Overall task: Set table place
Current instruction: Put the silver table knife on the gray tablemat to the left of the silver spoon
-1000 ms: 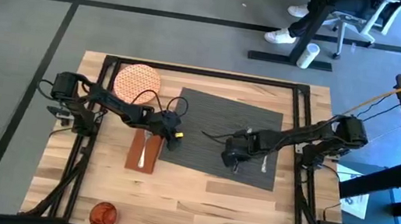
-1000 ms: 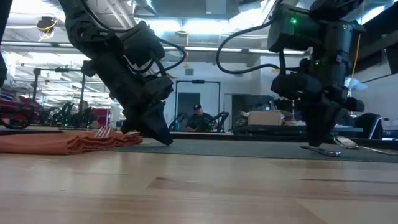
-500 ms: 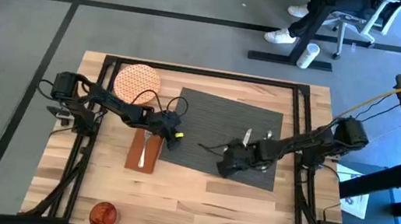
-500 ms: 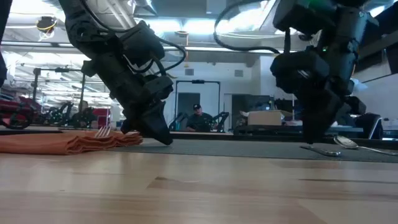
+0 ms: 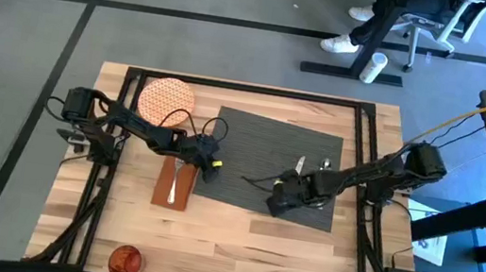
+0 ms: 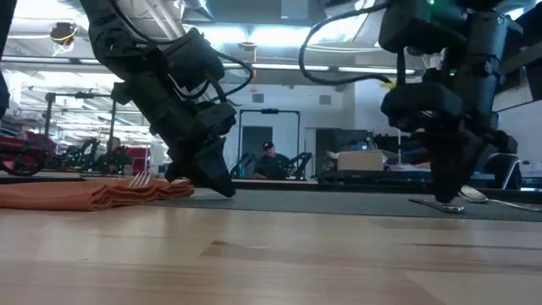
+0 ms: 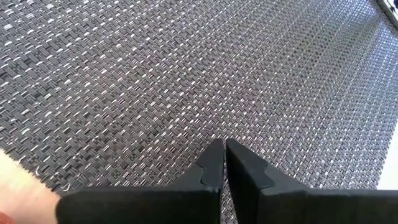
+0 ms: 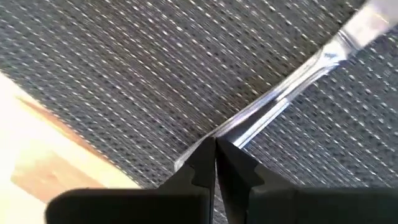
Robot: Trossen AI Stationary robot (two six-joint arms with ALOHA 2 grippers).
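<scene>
The large light-wood plank table point(image 5: 237, 245) with black rails carries a dark grey ribbed rectangular placemat point(image 5: 258, 162), lying slightly askew across its middle. The left end effector point(image 5: 209, 171) rests at the placemat's left edge, its two dark fingers pressed together with the tips on the woven surface, gripping nothing that can be seen; the left wrist view shows only the grey weave point(image 7: 186, 74) ahead of the closed tips point(image 7: 222, 163). Just beside it, off the mat, a long brown napkin point(image 5: 174, 184) lies on the bare wood with a silver fork point(image 5: 177, 180) on top of it. A round orange-patterned plate point(image 5: 167, 99) sits near the far left corner of the table, well apart from a small orange cup point(image 5: 125, 260) at the near edge. The right end effector point(image 5: 279, 205) is down at the placemat's near right part, fingers narrowed to a slit over a silver utensil handle point(image 8: 280, 99) that runs out from between the tips; whether the handle is actually pinched cannot be told. More silver cutlery point(image 5: 322, 170) lies on the mat's right side. In the low view a person point(image 6: 268, 161) sits far behind the table.
</scene>
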